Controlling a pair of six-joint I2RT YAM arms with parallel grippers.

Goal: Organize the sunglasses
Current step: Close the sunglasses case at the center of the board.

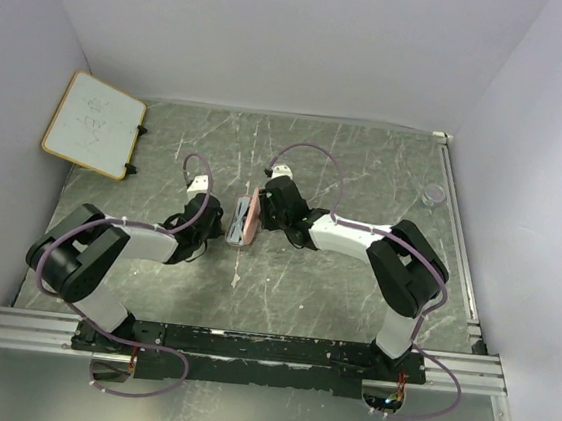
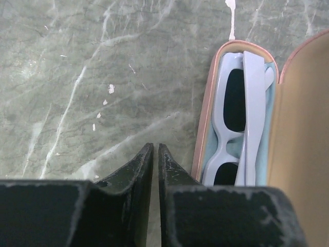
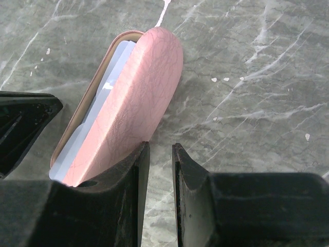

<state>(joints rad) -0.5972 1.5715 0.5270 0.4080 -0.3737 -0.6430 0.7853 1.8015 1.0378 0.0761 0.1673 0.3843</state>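
The sunglasses (image 2: 226, 136) lie folded inside the open pink case (image 3: 139, 98), lenses facing up and one slim arm crossing over them, on a pale blue cloth (image 2: 264, 146) that lines the tray. The case sits on the grey marbled tabletop (image 2: 103, 77) near its middle, between the two arms. Its lid stands partly raised and leans over the glasses, so the right wrist view shows only a strip of the pale frame. The left fingers (image 2: 141, 164) are almost pressed together, with only a slit between them. They pinch nothing and hang over bare tabletop just beside the case's long side. The right fingers (image 3: 136, 175) stand a narrow gap apart with nothing between them, and the outer side of one seems to touch the near end of the lid. A whiteboard (image 1: 94, 123) leans in the far left corner.
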